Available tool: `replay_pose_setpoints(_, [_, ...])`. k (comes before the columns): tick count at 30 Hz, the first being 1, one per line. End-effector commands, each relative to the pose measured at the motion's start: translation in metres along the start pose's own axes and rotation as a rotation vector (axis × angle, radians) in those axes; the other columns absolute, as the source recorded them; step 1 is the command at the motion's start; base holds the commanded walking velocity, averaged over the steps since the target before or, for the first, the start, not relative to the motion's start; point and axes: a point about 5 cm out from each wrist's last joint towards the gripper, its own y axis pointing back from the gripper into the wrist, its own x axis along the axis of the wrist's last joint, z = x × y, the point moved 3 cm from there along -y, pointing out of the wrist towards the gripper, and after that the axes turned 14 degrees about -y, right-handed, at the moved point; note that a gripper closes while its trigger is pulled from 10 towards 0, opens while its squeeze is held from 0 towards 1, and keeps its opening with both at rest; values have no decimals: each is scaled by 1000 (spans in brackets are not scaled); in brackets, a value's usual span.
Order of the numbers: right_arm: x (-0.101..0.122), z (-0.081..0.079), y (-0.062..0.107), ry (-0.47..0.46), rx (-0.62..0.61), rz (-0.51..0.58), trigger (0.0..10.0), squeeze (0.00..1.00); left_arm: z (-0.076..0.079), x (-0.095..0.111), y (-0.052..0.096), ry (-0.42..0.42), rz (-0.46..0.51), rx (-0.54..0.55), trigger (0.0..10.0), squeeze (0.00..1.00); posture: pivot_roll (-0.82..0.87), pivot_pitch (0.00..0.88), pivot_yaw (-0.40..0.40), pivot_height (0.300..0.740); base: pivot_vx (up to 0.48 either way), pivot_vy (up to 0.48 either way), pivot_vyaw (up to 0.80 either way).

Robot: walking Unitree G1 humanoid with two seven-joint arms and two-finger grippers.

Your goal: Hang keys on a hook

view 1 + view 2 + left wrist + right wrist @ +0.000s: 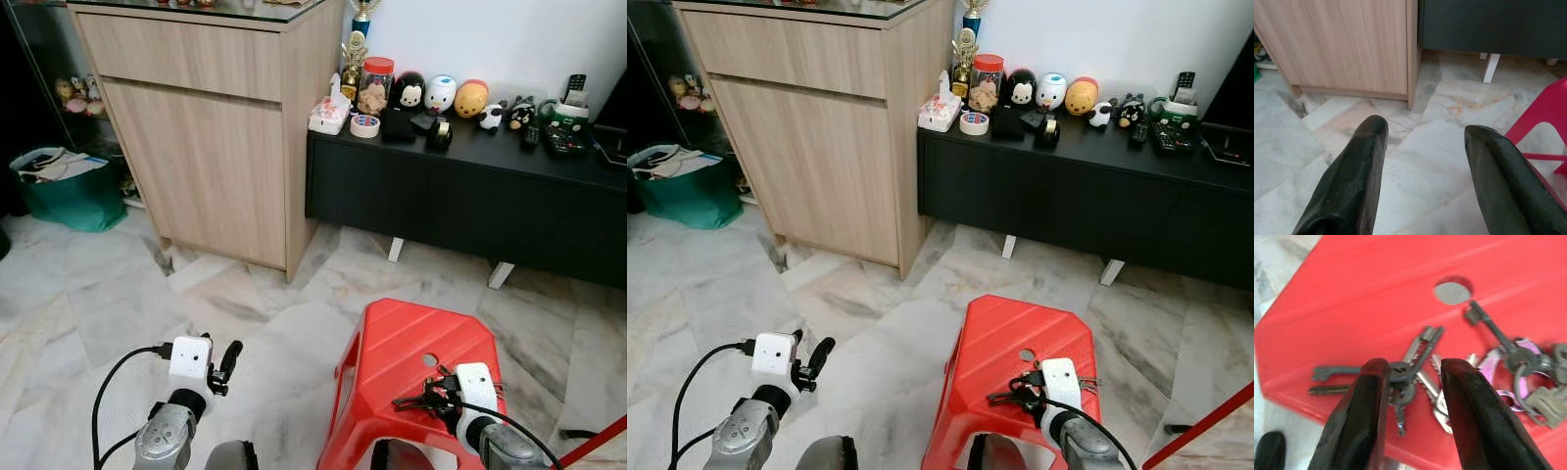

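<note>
The bunch of keys point(1449, 377) lies on the red plastic stool point(392, 352) — the right gripper point(1413, 369) straddles it, fingers apart, not yet clamped. The left gripper point(1422, 132) hangs open over the marble floor point(118, 294).

No text, label, brand, number or sign can be read anywhere in these pictures. The jar point(375, 85), the tape rolls and the figurines on the black desk point(509, 157) are too small and soft for any lettering on them to be made out.
</note>
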Motion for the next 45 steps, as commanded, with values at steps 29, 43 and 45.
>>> replay_pose_setpoints(29, [-7,2,1,94,4,-116,10000,0,1,-2,2,-23,-2,-8,10000,0,91,0,-72,609,0,0,0])
replay_pose_setpoints(43, [-18,4,3,95,-12,-166,8549,0,2,-2,1,-24,-4,-10,10000,0,90,0,-70,609,0,0,0])
replay_pose_setpoints(45, [-19,3,3,93,-14,-166,4157,0,2,-2,1,-24,-5,-10,10000,0,90,0,-70,609,0,0,0])
